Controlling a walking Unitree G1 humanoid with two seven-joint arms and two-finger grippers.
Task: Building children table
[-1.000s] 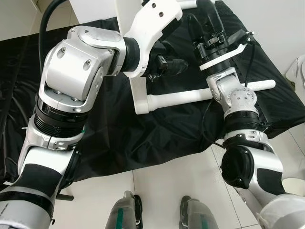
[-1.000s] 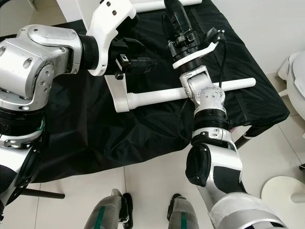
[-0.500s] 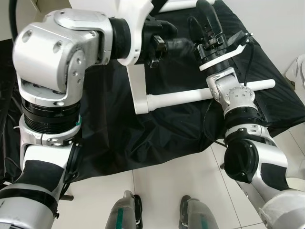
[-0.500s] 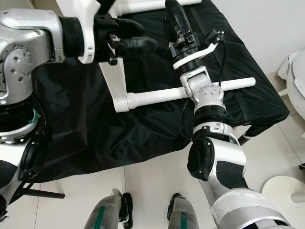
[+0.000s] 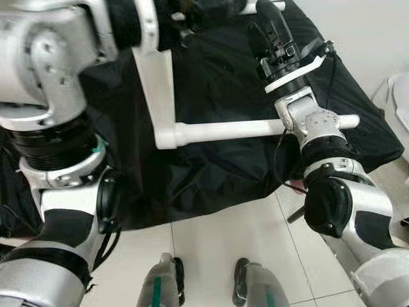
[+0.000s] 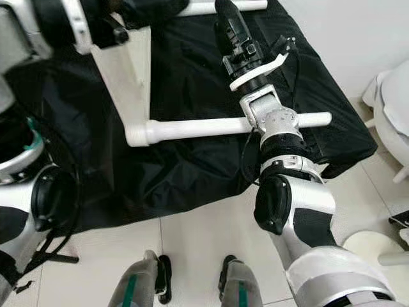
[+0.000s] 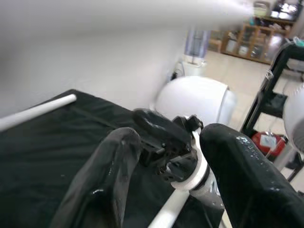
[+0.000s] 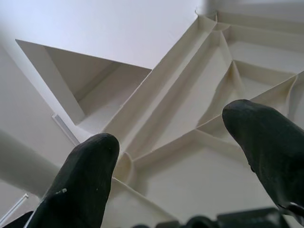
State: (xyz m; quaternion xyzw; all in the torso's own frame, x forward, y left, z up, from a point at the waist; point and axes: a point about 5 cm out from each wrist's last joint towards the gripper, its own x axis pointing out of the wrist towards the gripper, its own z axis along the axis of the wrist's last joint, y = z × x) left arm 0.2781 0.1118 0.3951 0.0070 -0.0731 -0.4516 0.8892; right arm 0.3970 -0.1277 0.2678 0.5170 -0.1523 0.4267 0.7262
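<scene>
A white children's table lies on a surface under a black cloth [image 5: 211, 173]. Its flat top panel [image 5: 156, 83] stands on edge. One white leg [image 5: 223, 130] sticks out from the panel's low corner toward the right, passing behind my right forearm. A second white leg [image 6: 223, 7] runs along the far edge. My right gripper [image 5: 267, 16] is raised above the near leg, open, facing the table's ribbed underside [image 8: 190, 95]. My left gripper [image 5: 211, 7] is high beside the panel's upper part, open with nothing between its fingers [image 7: 109, 180].
The cloth-covered surface ends near my feet [image 5: 166, 291] on a pale tiled floor. A white rounded fixture [image 6: 390, 115] stands to the right, close to the surface's corner, with a round white base [image 6: 377, 249] below it. A pale wall lies behind.
My left arm has swung up and away, carrying its gripper from the panel's middle to the top of the picture. The whole view has shifted. My right gripper holds about the same place.
</scene>
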